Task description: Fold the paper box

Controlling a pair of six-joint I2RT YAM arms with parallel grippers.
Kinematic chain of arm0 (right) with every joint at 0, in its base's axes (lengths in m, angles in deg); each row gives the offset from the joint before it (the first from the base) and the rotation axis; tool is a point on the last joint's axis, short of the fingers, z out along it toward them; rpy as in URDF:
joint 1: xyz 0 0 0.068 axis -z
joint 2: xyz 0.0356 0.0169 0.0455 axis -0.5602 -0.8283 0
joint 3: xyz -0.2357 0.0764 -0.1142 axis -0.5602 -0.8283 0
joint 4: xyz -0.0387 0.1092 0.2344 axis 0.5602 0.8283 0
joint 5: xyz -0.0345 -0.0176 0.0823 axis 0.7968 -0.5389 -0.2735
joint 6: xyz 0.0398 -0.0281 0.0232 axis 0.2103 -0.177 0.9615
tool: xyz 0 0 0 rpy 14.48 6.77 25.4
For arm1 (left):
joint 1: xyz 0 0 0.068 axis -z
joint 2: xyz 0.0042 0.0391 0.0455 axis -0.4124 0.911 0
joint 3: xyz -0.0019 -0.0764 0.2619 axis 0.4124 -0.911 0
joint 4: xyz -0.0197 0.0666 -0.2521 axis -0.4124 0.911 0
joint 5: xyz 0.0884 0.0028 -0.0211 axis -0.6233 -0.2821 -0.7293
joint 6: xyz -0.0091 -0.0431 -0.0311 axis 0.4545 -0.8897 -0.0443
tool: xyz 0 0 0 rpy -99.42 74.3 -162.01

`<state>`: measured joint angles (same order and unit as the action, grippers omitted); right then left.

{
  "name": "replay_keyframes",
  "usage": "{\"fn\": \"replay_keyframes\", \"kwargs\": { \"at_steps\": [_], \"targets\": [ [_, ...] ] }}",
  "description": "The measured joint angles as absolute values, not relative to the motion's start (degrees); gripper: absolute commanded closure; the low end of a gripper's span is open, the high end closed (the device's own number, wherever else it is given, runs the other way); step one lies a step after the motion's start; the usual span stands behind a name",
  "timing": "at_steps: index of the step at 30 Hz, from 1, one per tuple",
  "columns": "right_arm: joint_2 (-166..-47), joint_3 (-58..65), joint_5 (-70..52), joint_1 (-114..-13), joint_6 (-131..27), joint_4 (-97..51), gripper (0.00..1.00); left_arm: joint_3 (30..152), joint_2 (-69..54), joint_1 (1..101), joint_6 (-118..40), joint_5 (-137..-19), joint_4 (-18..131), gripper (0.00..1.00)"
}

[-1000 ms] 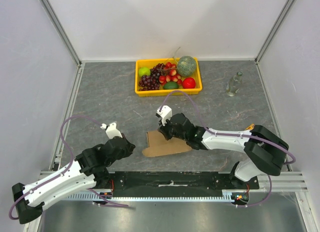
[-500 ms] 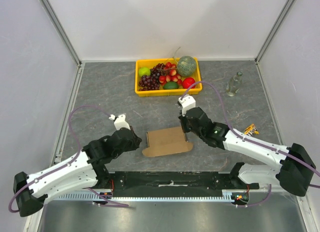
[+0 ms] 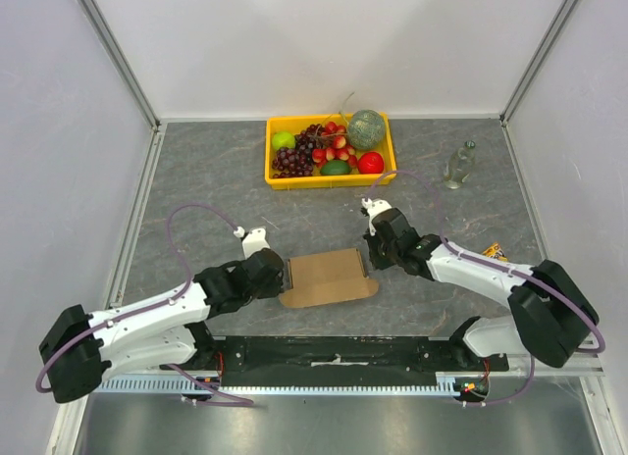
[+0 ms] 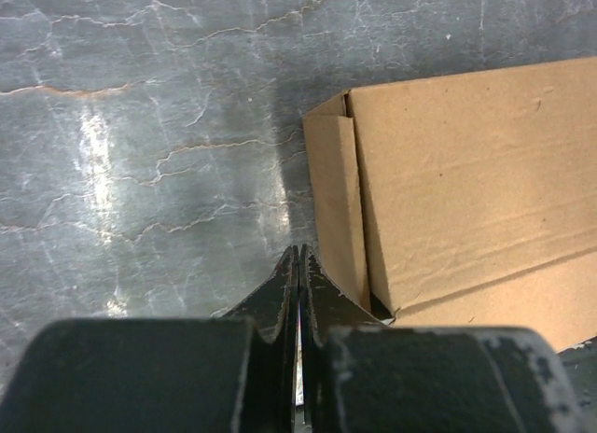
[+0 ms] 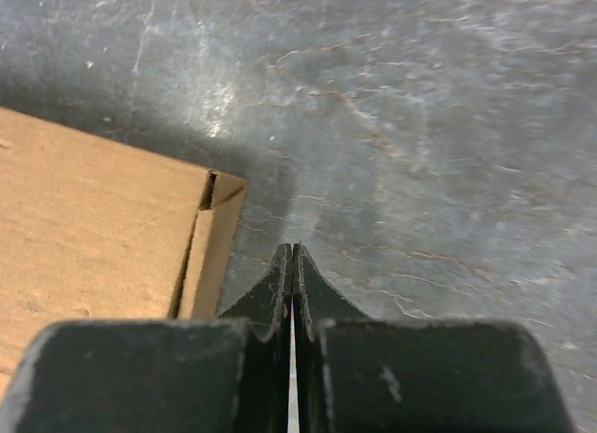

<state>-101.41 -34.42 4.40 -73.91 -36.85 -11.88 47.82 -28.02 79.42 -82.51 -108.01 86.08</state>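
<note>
Centrally, toward the near edge of the grey counter (image 3: pixel 206 180): paper box (image 3: pixel 329 277), plain brown cardboard, lying low and flat, with a rounded flap sticking out at its near-left corner.

Pressed together and pinching nothing: left jaws, tips down at the box's left end, just beside a narrow side panel folded up there. Cannot tell whether touching it. From the left wrist, box (image 4: pixel 466 181) filling the right half of the view, side panel next to the tips.

Likewise pressed together and pinching nothing: right jaws, at the box's right end, near its far corner. From the right wrist, box (image 5: pixel 93 228) off to the left, a strip of bare counter showing between its corner flap and the tips.

Farther back: yellow crate (image 3: pixel 330 181) of fruit, and to its right, well apart, a small clear bottle (image 3: pixel 458 166).
</note>
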Motion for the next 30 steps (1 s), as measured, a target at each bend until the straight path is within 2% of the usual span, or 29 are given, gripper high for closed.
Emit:
{"fn": "replay_keyframes", "kwargs": {
  "at_steps": [8, 17, 30],
  "targets": [
    [-104.5, -36.4, -4.2, -73.8, -34.8, -15.2, 1.00, 47.6, -22.0, 78.2, -80.6, -105.3, 79.3, 0.98],
    [-104.6, -36.6, -5.8, -72.3, -33.4, -17.5, 1.00, 48.6, -13.8, 75.9, -77.2, -103.6, 73.7, 0.98],
    [-112.7, -27.8, -4.0, -64.6, -35.5, -18.2, 1.00, 59.8, -1.0, 63.1, -67.8, -97.1, 66.9, 0.98]
  ]
}}
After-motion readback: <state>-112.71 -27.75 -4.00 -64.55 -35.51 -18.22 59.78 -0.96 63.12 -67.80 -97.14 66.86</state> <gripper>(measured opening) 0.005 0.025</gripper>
